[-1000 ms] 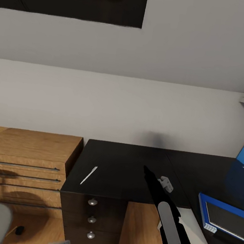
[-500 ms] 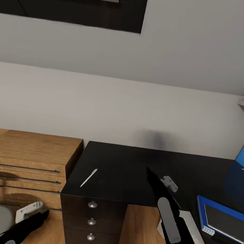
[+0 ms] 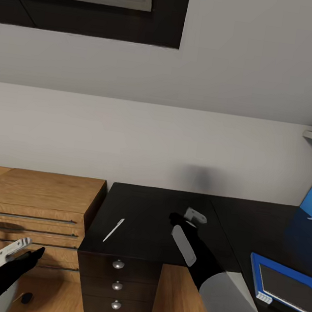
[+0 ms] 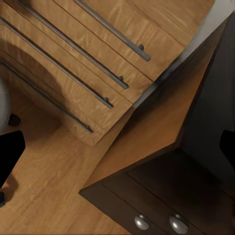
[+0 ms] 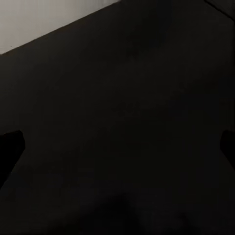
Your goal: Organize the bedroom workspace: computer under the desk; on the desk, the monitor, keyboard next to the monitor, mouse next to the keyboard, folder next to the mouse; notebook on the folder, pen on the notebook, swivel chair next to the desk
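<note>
Pen (image 3: 113, 229) lies loose on my black table (image 3: 153, 210), near its front edge above the three-knob drawers (image 3: 117, 283). My right tool (image 3: 187, 219) hovers over the tabletop beside it, fingers spread wide, grasping nothing. My left tool (image 3: 13, 250) hangs low by the wooden chest (image 3: 29, 207); I cannot tell its state.

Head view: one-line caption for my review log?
Right gripper over black desk, pen lying near its left edge.

table (image 3: 157, 216) top bare around the pen (image 3: 113, 229) | folder (image 3: 281, 285) with notebook (image 3: 287, 282) blocks the right end | wooden drawer chest (image 3: 36, 194) crowds the left edge | wall close behind
</note>
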`<state>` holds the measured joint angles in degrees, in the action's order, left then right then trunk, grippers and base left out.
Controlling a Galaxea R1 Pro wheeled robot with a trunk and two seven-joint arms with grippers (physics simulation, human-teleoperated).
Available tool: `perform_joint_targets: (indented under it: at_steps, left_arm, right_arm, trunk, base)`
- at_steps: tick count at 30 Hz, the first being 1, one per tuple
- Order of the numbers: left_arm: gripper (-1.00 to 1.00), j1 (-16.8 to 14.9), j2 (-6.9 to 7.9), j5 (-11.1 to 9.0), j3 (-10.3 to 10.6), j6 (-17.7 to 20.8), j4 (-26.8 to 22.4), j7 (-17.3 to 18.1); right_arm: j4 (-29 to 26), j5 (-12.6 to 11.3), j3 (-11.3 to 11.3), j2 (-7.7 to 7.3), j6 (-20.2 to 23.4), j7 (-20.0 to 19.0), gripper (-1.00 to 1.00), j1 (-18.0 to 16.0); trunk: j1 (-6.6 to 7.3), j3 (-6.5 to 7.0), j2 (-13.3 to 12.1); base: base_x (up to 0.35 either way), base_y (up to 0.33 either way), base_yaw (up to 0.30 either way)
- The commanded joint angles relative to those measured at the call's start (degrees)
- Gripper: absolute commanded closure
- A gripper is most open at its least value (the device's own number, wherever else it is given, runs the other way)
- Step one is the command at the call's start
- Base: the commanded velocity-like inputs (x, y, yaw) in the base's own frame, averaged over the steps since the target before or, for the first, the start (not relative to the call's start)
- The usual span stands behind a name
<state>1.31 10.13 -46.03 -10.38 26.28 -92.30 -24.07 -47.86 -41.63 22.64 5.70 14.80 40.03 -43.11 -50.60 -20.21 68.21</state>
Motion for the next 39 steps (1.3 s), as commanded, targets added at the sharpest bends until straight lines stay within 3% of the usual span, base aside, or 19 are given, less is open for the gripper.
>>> perform_joint_targets:
  at_steps: [1,6,12,16,20,29,39]
  left_arm:
    - [-1.0,0.0,-0.01,-0.7,0.2,0.1,-0.1,-0.4]
    - [-1.0,0.0,0.39,-0.6,0.2,0.4,-0.2,-0.4]
    - [-1.0,0.0,0.76,-0.3,0.4,0.7,-0.3,-0.4]
    - [-1.0,0.0,0.77,1.4,0.6,0.8,-0.3,-0.3]
    - [-1.0,0.0,0.7,3.5,2.7,0.8,-0.3,-0.3]
    - [-1.0,0.0,0.68,4.2,4.6,0.7,-0.3,-0.4]
    - [-1.0,0.0,0.59,4.4,6.7,0.7,-0.4,-0.3]
  right_arm:
    - [0.1,-0.2,0.4,0.06,-0.8,0.4,-1.0,0.6]
    - [0.2,-0.3,1.6,1.16,-0.1,0.6,-1.0,2.9]
    - [0.4,-0.1,10.4,3.49,3.8,0.8,-1.0,3.4]
    - [0.6,-0.1,11.3,3.65,4.0,0.8,-1.0,3.4]
    - [0.7,-0.2,11.5,3.69,4.0,0.8,-1.0,3.4]
    - [3.4,0.0,11.9,3.77,3.8,0.3,-1.0,3.4]
    - [6.2,0.2,15.3,3.81,3.3,-0.1,-1.0,3.4]
  trunk:
    - [0.0,-0.05,0.0]
    - [0.0,-0.05,0.0]
    - [0.0,-0.12,0.0]
    - [0.0,-0.24,0.0]
    - [0.0,-0.37,0.0]
    - [0.0,-0.59,0.0]
    - [0.0,-0.6,0.0]
  base:
    - [0.0,0.0,0.0]
    - [0.0,0.0,0.031]
    - [0.012,0.003,0.235]
    - [0.208,0.079,0.274]
    - [0.284,0.178,0.277]
    - [0.219,0.121,0.196]
    - [0.016,0.006,0.013]
